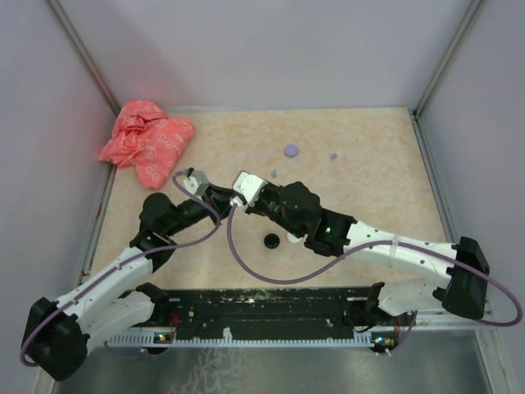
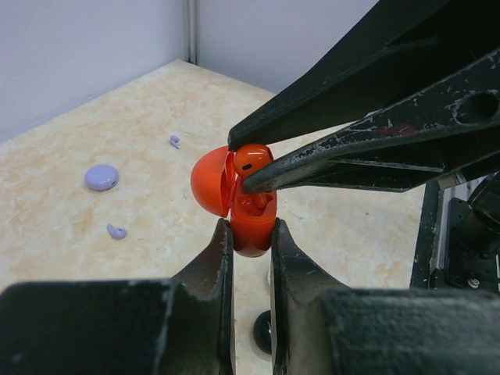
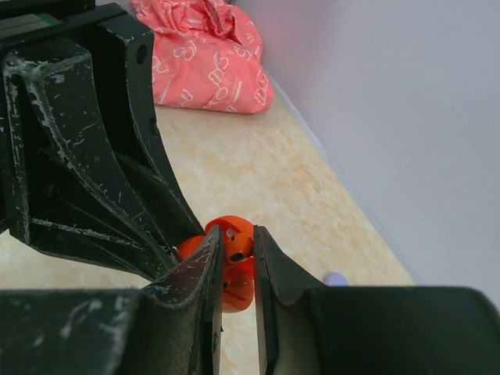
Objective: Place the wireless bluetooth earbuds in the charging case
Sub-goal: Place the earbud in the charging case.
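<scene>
Left gripper (image 2: 251, 227) was nearly closed, scuffed black fingers (image 2: 221, 266) clamped on the lower half of a small glossy orange-red plastic charging case (image 2: 251, 234). The case was open, its domed lid (image 2: 209, 181) swung back to the left of the jaws in the left wrist view.

Right gripper (image 3: 236, 235) was pinched nearly shut on a tiny orange-red stemmed plastic earbud (image 3: 236, 245), held at the case mouth, directly above the left gripper's tips. I couldn't tell whether it was seated. The right fingers (image 2: 351, 148) were matte black, with paint chipped to bare metal along the edges.

Both grippers met tip to tip over the speckled beige tabletop (image 1: 369, 189).

Beyond the left gripper's tips:
- a flat round lilac disc (image 2: 101, 177)
- one tiny lilac stemmed earbud (image 2: 116, 231) just beside the disc
- a second lilac earbud (image 2: 175, 141) farther out

Under the left gripper lay a round black disc (image 2: 262, 332). Well beyond the right gripper sat a crumpled pink plastic bag (image 3: 211, 62), thin film with a pale printed pattern, against the wall.
</scene>
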Available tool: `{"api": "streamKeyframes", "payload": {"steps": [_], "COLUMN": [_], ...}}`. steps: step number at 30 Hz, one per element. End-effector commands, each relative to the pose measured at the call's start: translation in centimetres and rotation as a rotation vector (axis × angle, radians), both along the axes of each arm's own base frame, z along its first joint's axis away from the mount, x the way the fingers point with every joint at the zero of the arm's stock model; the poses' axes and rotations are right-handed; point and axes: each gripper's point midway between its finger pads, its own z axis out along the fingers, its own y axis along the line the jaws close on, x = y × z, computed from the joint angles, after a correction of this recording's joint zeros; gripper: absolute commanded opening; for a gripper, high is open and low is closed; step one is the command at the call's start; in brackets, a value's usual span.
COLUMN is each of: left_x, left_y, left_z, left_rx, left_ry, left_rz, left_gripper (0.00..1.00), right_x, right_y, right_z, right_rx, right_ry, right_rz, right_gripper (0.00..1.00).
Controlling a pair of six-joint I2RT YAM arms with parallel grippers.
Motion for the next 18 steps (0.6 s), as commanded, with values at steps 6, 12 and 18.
{"api": "streamKeyframes", "payload": {"steps": [6, 12, 18], "left_x": [0.5, 0.5, 0.4], "left_y": [0.6, 0.6, 0.8], "left_z": [2.2, 2.4, 2.5], "left_rx": [-0.068, -0.074, -0.068], "left_ry": [0.0, -0.004, -0.024], "left_rz": [0.047, 0.05, 0.056], "left_gripper": [0.01, 0.01, 0.01], "right_x": [-2.1, -2.6, -2.8], "right_y": [0.9, 1.3, 1.7], "right_z": [0.6, 0.1, -0.6], "right_rx": [0.007, -0.011, -0.048], "right_ry": [-0.007, 0.013, 0.049], "right_rz": [0.102, 0.138, 0.143], "right_gripper": [0.01, 0.01, 0.01]}}
